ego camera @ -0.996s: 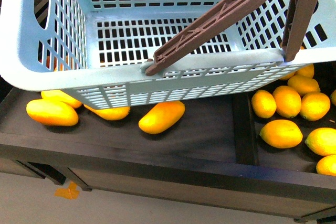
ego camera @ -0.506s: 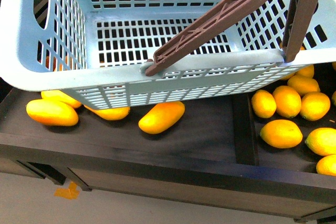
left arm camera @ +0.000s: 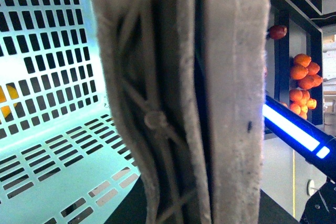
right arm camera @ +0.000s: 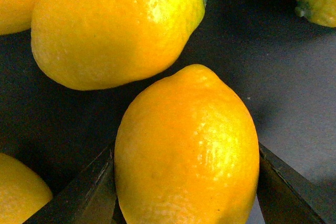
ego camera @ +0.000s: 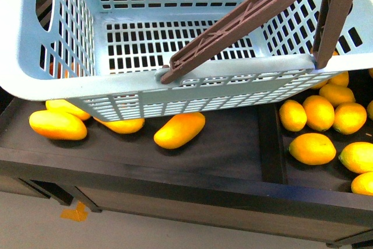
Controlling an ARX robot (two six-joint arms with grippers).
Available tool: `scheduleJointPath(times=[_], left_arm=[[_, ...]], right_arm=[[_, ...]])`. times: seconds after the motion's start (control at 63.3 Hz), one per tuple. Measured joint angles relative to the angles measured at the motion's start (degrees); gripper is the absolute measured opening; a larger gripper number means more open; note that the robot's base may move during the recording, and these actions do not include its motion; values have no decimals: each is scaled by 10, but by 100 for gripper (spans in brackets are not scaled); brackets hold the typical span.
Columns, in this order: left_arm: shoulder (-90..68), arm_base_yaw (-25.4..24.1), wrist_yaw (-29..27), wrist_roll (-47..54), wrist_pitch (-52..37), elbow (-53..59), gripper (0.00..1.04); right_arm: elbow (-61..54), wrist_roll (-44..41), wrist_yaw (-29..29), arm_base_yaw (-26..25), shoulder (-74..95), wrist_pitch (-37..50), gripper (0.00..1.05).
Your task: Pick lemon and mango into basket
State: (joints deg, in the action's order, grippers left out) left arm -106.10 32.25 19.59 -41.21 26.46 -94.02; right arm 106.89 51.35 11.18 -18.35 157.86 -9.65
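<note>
Front view shows the basket (ego camera: 233, 75) slightly shifted since earlier; right claw (right arm camera: 186, 184) clasps the lemon (right arm camera: 186, 140).

Basket (ego camera: 245, 69) above the shelf (ego camera: 233, 144), elongated fruits (ego camera: 179, 130) beneath its front, lemons (ego camera: 312, 147) in the right compartment.

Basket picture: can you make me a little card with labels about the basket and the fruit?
basket: pale blue, up over the dark shelf, no fruit seen inside
handles: two, brown
lemon: yellow, between two dark fingers
right gripper: a finger each side of the lemon, squeeze unclear
other lemons: close beside it
yellow-orange mangoes: on the shelf, under the basket
</note>
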Motion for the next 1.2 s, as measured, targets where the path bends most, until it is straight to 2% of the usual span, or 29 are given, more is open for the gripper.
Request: scheduleJointPath(times=[0.205,0.474,0.648,0.901,1.075,1.201], left_arm=[[0,0,0,0,0,0,17],[0,0,0,0,0,0,17],[0,0,1,0,0,0,17],[0,0,0,0,0,0,17],[0,0,0,0,0,0,17],[0,0,1,0,0,0,17]], right_arm=[[-91,-58,-25,-12,-44,62,62],[-278,-198,-136,-24,-229,191,62],[-374,-260,-203,-13,-386,232,62],[-434,-332,-256,49,-581,238,62],[-457,-390,-236,124,-660,242,61],[-475,-396,-219,177,-666,250,61]])
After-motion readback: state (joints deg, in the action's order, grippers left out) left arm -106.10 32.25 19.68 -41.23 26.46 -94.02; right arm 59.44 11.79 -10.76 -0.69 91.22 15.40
